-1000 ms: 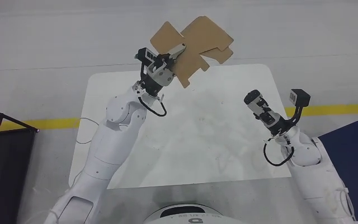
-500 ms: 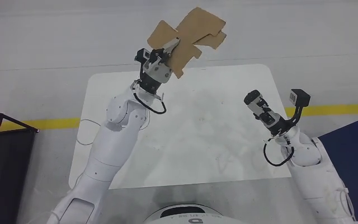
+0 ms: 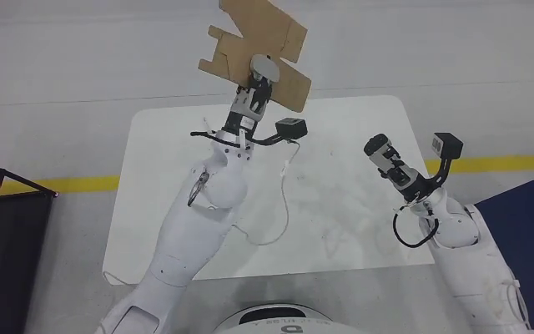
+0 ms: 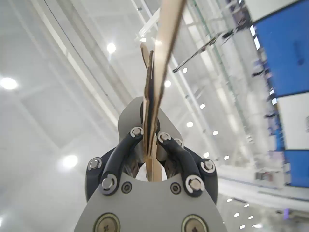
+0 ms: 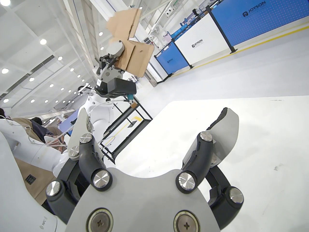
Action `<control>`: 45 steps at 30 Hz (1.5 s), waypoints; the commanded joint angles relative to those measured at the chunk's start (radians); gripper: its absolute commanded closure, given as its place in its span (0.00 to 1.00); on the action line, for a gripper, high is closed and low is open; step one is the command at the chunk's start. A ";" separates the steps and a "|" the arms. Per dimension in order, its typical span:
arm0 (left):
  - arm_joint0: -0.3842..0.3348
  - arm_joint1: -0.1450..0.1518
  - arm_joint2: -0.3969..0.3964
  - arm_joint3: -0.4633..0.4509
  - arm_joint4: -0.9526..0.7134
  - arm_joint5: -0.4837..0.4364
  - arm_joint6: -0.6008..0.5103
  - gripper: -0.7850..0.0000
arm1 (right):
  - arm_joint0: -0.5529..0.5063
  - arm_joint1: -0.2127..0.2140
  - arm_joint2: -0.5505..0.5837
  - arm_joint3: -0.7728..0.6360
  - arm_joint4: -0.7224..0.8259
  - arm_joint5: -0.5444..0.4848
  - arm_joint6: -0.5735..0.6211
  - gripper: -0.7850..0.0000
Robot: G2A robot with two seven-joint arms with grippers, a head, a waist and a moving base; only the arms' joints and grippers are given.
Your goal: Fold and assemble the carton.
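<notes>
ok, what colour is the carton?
The carton is plain brown cardboard, clearest in the top view.

I read this as big industrial hall, robot workspace: high white ceiling (image 4: 48,126), rows of round lamps (image 5: 43,41), blue-and-white partition panels (image 5: 253,18), yellow line (image 3: 83,182) on pale grey floor (image 3: 400,42), my white table (image 3: 350,225) standing in open.

The left hand (image 3: 261,70) stands high, clamped tight; the right hand (image 3: 378,145) low, splayed.

Carton (image 3: 250,33) gripped in the left gripper (image 3: 260,71), raised above the far edge of the table (image 3: 334,209) — about midway along it, right gripper (image 3: 377,144) over the table's right side — nearer the robot, well apart from the carton.
</notes>
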 commanded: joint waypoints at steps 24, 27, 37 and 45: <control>-0.032 0.052 -0.081 0.085 1.039 0.259 -0.160 1.00 | 0.000 0.000 0.000 0.000 0.000 0.000 0.000 0.00; -0.063 0.066 -0.091 0.126 1.298 0.216 -0.303 1.00 | 0.000 0.000 0.000 0.000 0.000 0.000 0.000 0.00; -0.139 0.119 -0.137 0.228 2.004 -0.019 -0.642 1.00 | 0.000 0.000 0.000 0.000 0.000 0.000 0.000 0.00; -0.162 0.140 -0.167 0.260 2.262 -0.297 -0.722 1.00 | 0.000 0.000 0.000 0.000 0.000 0.000 0.000 0.00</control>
